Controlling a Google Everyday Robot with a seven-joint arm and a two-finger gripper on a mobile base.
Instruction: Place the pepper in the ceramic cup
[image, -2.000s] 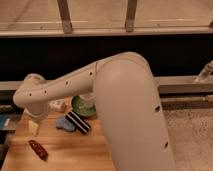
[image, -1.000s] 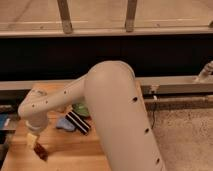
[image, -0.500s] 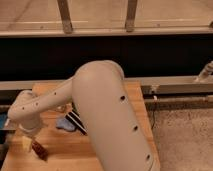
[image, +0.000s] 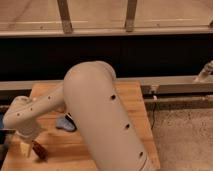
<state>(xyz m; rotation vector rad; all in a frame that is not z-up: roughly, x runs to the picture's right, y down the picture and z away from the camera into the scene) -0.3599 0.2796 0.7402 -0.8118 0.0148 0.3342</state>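
Observation:
The pepper is a small dark red piece lying on the wooden table near its front left corner. My gripper is at the end of the big white arm, low over the table and right at the pepper's left end. It does not hold the pepper. The ceramic cup is hidden behind the arm.
A blue thing with a dark striped part lies on the table behind the gripper, partly covered by the arm. A blue object shows at the left edge. A dark wall with a rail runs behind the table, and grey floor is to the right.
The arm has moved down and toward the table's front, bringing the gripper to the pepper at the front left. The arm now covers the saucer and the cup.

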